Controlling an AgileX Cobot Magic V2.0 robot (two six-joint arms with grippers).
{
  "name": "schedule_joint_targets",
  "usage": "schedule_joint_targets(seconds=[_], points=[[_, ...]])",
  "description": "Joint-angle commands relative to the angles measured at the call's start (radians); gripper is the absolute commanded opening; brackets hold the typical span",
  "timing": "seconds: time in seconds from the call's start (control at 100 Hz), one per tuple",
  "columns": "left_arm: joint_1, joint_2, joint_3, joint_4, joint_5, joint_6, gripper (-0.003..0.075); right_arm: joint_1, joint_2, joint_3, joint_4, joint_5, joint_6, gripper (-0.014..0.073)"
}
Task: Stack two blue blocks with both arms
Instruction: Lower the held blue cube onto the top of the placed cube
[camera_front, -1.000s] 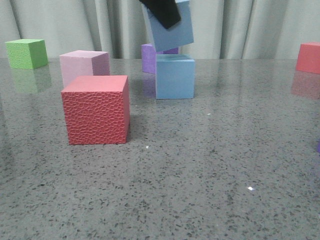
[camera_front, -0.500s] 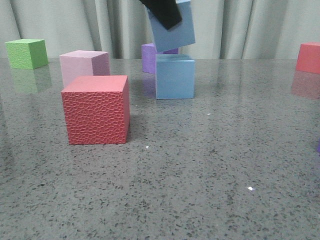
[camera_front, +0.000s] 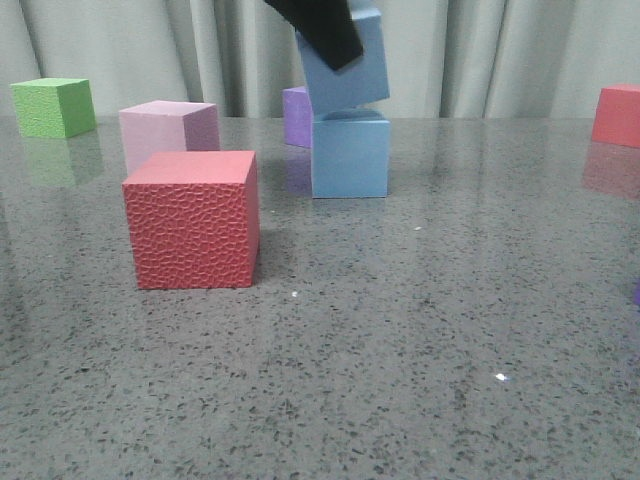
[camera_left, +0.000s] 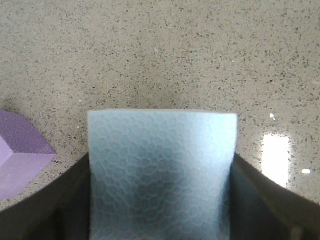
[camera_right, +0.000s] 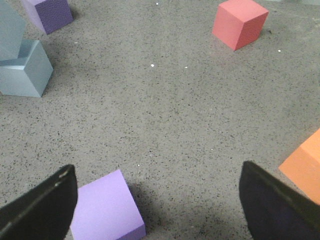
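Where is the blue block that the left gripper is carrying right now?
Front view: the held blue block hangs tilted at centre back in the left gripper, apparently touching the top of the lower blue block.

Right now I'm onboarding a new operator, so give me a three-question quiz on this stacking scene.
1. True or false: the held blue block sits flat and square on the lower blue block.
2. Which gripper holds a block? A) left B) right C) neither
3. Fill in: the right gripper is ____, with a light purple cube below it.

Key: 1. false, it is tilted. 2. A, the left gripper. 3. open.
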Motion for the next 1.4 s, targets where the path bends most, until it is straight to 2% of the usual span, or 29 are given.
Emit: schedule_joint_targets(seconds=[0.0, 1.39], points=[[-0.007, -0.057, -0.033, -0.041, -0.033, 0.009, 0.0302, -0.007, 0.002, -0.024, -0.016, -0.071, -0.006, 0.0646], [-0.007, -0.047, -0.033, -0.042, -0.029, 0.073, 0.0302, -0.007, 0.002, -0.024, -0.016, -0.072, -0.006, 0.0646]])
